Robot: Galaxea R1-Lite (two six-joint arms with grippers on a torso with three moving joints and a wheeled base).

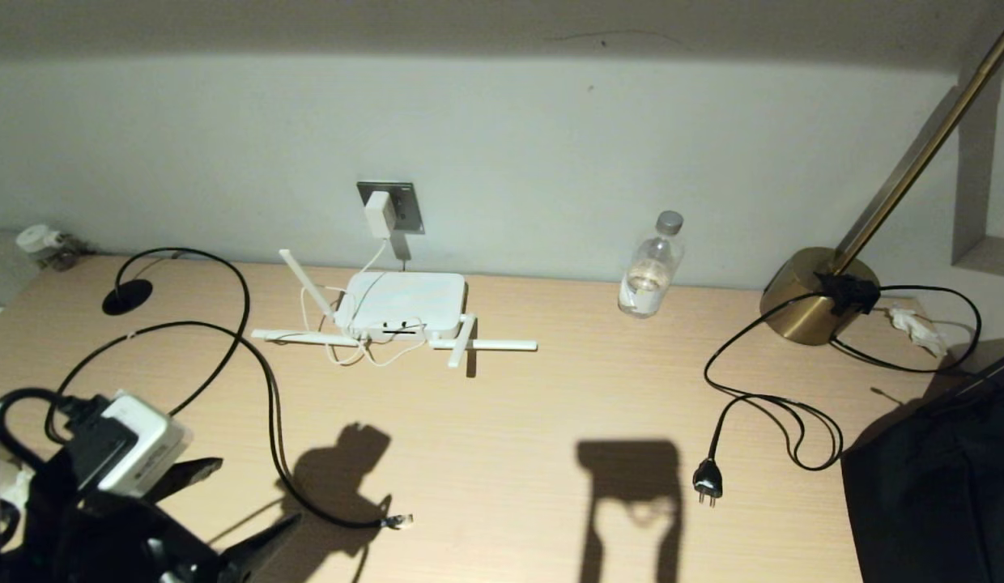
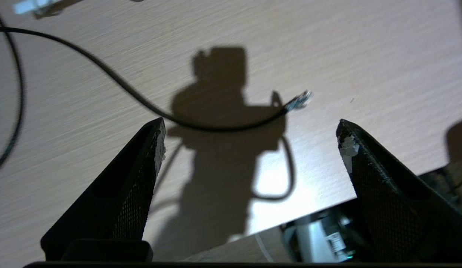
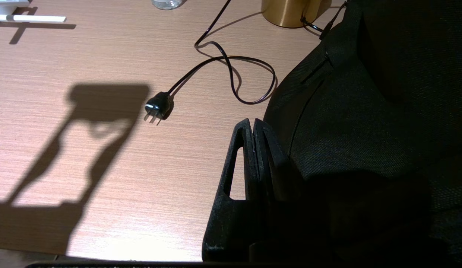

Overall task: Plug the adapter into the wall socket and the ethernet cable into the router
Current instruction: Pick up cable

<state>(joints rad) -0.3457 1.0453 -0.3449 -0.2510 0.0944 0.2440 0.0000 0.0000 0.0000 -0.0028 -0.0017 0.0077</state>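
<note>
The white adapter [image 1: 379,213] sits against the grey wall socket [image 1: 408,204], and its thin white cord drops to the router [image 1: 405,304]. The router lies flat below it with its antennas spread on the desk. The black ethernet cable [image 1: 273,421] loops across the left of the desk from its oval disc [image 1: 127,297]. Its clear connector [image 1: 398,521] lies loose near the front edge. My left gripper [image 1: 257,491] hovers open just left of that end, nothing between its fingers. In the left wrist view the connector [image 2: 298,100] lies beyond the left gripper [image 2: 250,125]. My right gripper [image 3: 252,123] is shut and empty.
A water bottle [image 1: 649,267] stands by the wall right of the router. A brass lamp base [image 1: 801,304] sits at the far right, its black cord ending in a two-pin plug [image 1: 707,479] on the desk. A black fabric object [image 1: 931,470] covers the front right corner.
</note>
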